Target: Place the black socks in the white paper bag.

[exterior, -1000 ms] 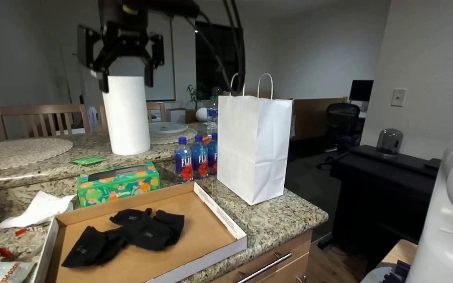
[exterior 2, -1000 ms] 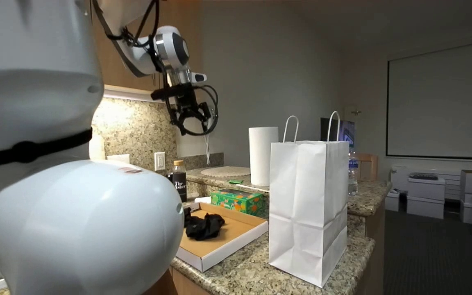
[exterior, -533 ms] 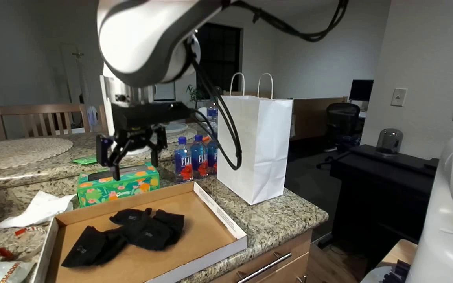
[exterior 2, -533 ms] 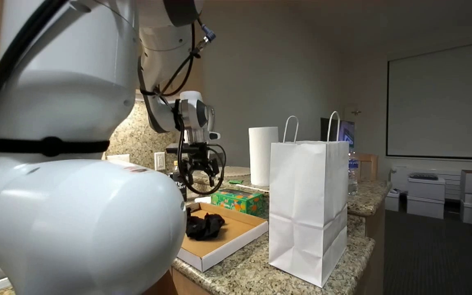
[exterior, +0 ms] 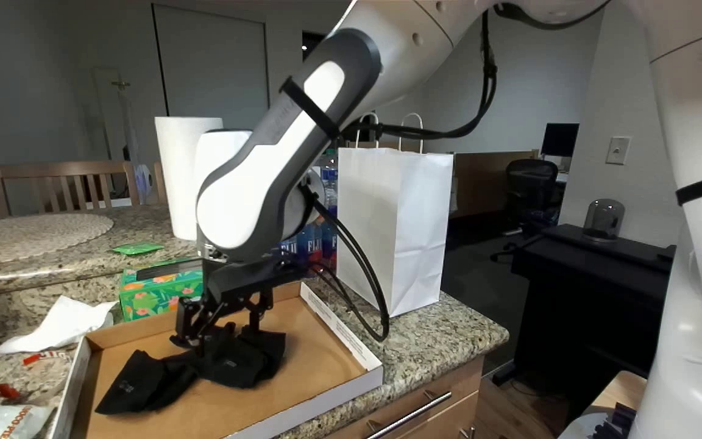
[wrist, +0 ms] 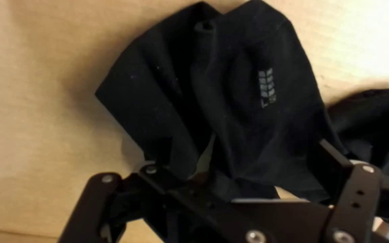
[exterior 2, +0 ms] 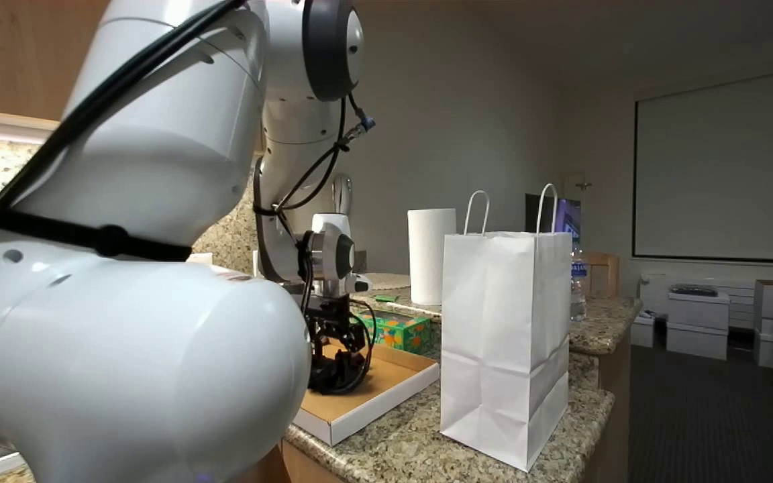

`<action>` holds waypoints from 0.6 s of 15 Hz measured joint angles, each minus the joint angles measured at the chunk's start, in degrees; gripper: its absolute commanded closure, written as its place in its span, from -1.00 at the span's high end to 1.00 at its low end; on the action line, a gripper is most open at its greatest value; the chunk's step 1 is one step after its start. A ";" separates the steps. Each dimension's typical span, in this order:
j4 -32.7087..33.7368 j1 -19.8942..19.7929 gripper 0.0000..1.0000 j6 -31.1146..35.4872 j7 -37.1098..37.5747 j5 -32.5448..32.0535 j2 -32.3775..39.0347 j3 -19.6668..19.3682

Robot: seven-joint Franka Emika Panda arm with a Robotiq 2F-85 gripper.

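Note:
The black socks (exterior: 232,366) lie crumpled in a shallow cardboard tray (exterior: 314,366), with another dark bunch (exterior: 141,384) joined or touching on one side. My gripper (exterior: 227,338) is low over the tray with its fingers apart at the socks. In the wrist view the gripper (wrist: 245,158) is open, one finger on each side of the black cloth (wrist: 248,101); more black cloth (wrist: 380,125) lies beyond one finger. In an exterior view the arm and gripper (exterior 2: 336,369) hide most of the socks. The white paper bag (exterior: 381,231) stands upright on the counter, also seen whole (exterior 2: 494,349); its inside is hidden.
A green floral tissue box (exterior: 162,296) touches or nears the tray's back edge. Water bottles (exterior: 311,247) stand beside the bag. A paper towel roll (exterior 2: 431,255) stands on the raised counter. A white napkin (exterior: 61,326) and snack wrapper (exterior: 10,421) lie beside the tray.
My gripper has come down from above the raised counter to the socks in the tray, fingers still apart. The socks, tray and bag have not visibly moved.

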 measured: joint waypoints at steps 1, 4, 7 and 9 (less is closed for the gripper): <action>-0.51 0.44 0.69 1.31 0.00 0.46 0.67 -0.73; -1.42 1.43 0.21 2.71 0.00 1.26 1.46 -2.46; -1.47 2.11 -0.17 2.67 0.00 1.62 1.34 -3.44; -1.49 2.45 -0.43 2.52 0.00 1.87 1.08 -3.82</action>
